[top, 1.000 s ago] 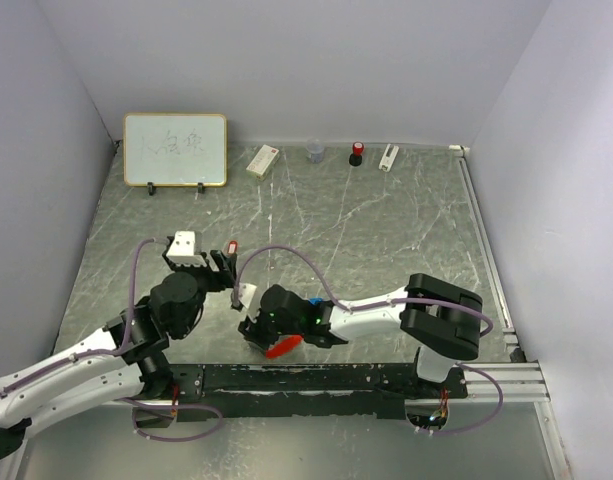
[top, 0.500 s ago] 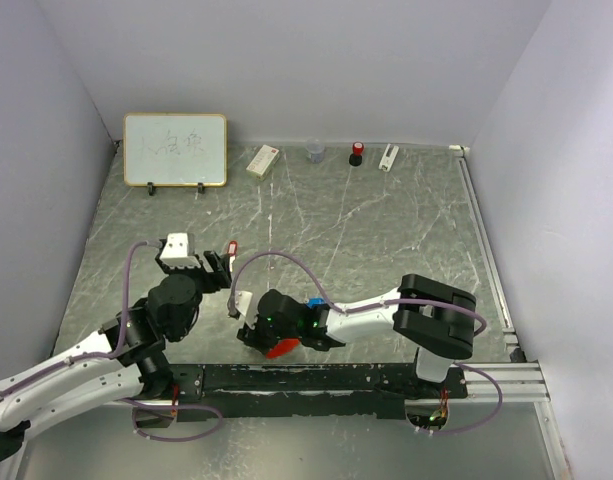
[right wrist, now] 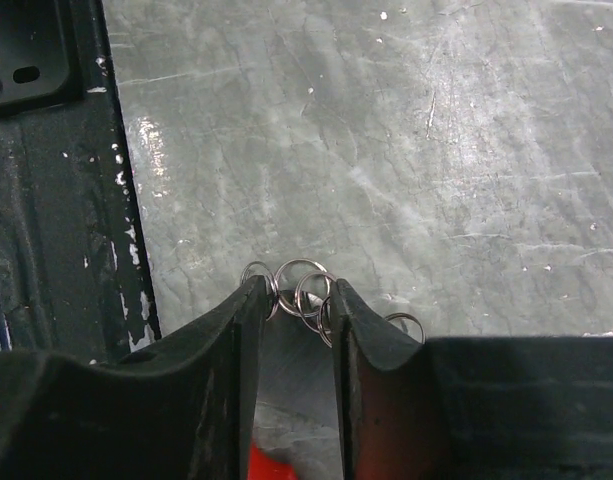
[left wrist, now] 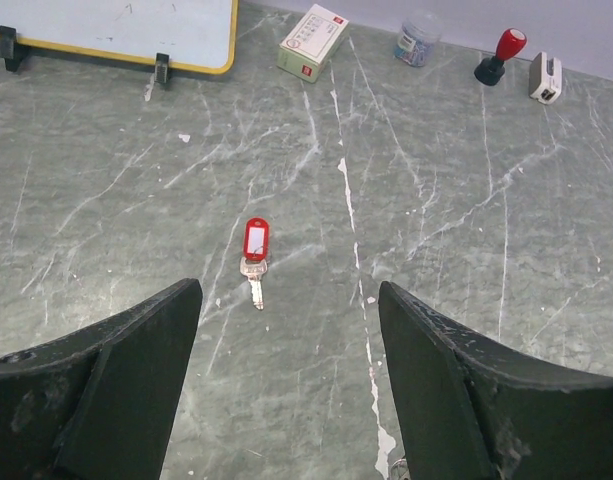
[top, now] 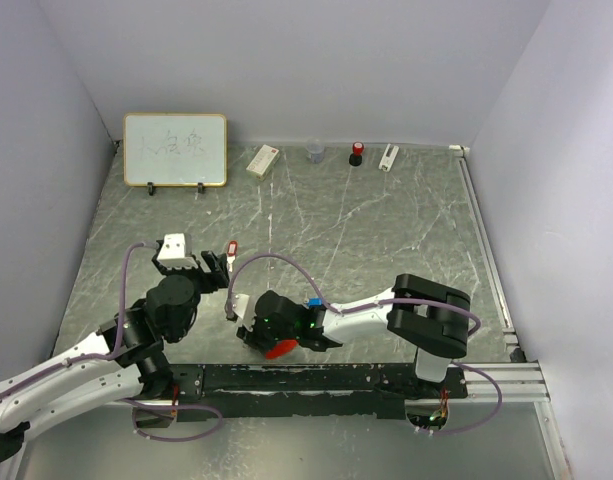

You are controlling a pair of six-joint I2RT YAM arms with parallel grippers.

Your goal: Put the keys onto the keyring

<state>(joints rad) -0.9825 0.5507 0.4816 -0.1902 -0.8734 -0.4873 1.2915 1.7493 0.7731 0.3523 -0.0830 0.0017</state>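
Note:
The red-headed key (left wrist: 254, 243) lies flat on the table just beyond my left gripper (left wrist: 286, 292), which is open and empty; in the top view the key (top: 232, 247) lies just past the gripper (top: 218, 268). My right gripper (right wrist: 296, 290) is closing on the keyring, its grey rings (right wrist: 304, 288) bunched between the fingertips and the red fob (right wrist: 268, 466) showing low between the jaws. In the top view the right gripper (top: 246, 318) is near the table's front edge, with the fob (top: 279, 349) under it. A small blue key head (top: 313, 302) shows beside the right arm.
A whiteboard (top: 175, 149), a white box (top: 262, 160), a clear cup (top: 315, 151), a red stamp (top: 357, 152) and a small white piece (top: 388, 157) line the back wall. A black base rail (right wrist: 46, 200) runs along the front edge beside the right gripper.
My right gripper has closed further around the keyring. My left gripper has drawn back slightly from the red key.

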